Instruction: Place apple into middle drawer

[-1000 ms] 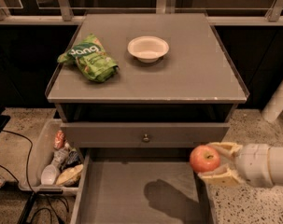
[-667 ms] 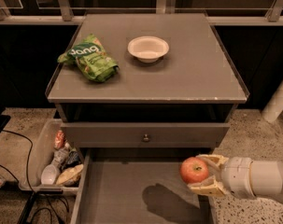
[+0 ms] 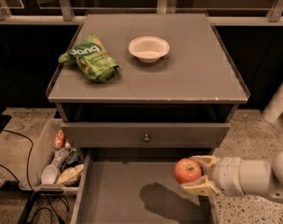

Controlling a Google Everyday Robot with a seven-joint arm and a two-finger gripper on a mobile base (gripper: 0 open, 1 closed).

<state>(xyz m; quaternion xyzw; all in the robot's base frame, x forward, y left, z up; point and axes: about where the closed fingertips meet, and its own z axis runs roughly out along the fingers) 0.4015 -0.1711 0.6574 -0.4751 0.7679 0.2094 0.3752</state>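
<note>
Gripper [image 3: 194, 174] clamped on apple [image 3: 187, 170], slid toward 9 o'clock over middle drawer [image 3: 117, 190] 3 o'clock edge. Release looks near

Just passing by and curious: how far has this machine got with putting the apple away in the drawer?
Done: the middle drawer is pulled open and the apple is picked up. In hand: the tool grips the apple above the drawer, near its side wall. Left: lower it in and let go.
</note>
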